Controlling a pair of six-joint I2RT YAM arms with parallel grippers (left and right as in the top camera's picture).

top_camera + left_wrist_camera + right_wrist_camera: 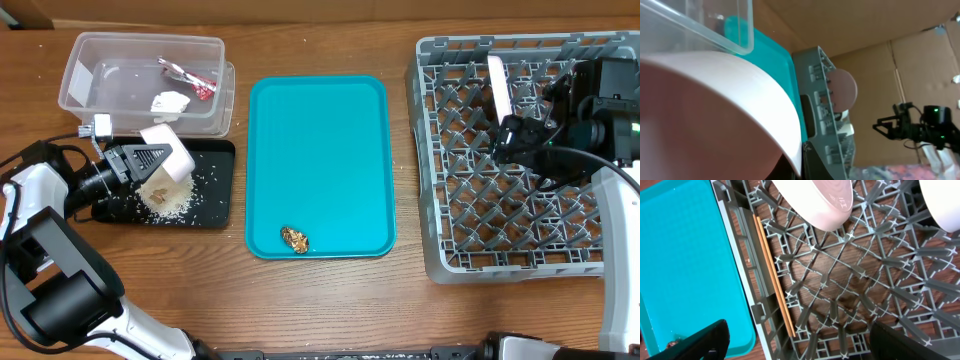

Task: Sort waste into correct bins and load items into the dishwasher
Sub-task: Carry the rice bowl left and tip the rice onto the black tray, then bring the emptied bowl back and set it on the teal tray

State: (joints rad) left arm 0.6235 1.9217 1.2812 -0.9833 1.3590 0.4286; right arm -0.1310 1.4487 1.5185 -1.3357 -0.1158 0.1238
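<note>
Tipping a small white bowl over the shallow black rectangular tray, the left gripper is closed tight on the bowl while loose whitish rice lies heaped and scattered beneath it. The bowl looks rigid, light and smooth-glazed, so likely slippery and breakable. The thin rim wall, pinched with one finger inside and one outside, seems the surest hold, and some grains may cling inside.

The clear plastic rectangular tub stands just beside the tray and holds a red crinkled snack wrapper and a small white crumpled tissue. In the left wrist view its wall sits close to the bowl's edge, leaving little room on that side.

A small brown food scrap lies near the front edge of the large teal serving tray, which sits between the bins and the large square grey plastic dish rack on the wooden table. The rack is well apart from the bowl.

A round white plate stands upright among the rack's pegs, and a pair of thin wooden chopsticks lies along its side channel. The right gripper hangs over the rack with fingers spread wide and empty. Many rows of pegs stand free.
</note>
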